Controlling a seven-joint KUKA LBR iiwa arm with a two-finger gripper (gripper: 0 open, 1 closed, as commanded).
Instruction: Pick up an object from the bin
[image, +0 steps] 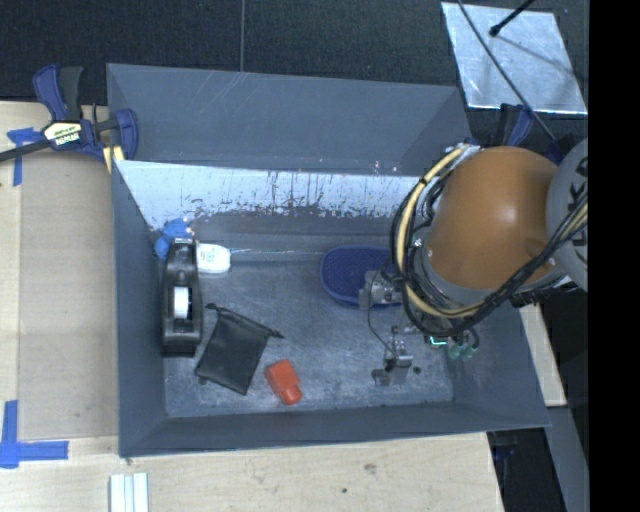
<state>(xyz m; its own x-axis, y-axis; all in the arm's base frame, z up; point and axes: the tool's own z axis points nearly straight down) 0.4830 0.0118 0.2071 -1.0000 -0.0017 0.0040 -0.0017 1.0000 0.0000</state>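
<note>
Blue rounded object (347, 275) near hand (397, 362); arm pointing down into bin (300, 120)

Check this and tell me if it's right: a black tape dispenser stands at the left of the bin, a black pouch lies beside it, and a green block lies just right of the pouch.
One thing is wrong: the block is orange-red, not green, as the camera view shows. The rest holds: the black tape dispenser stands at the left of the bin, and the black pouch lies beside it.
</note>
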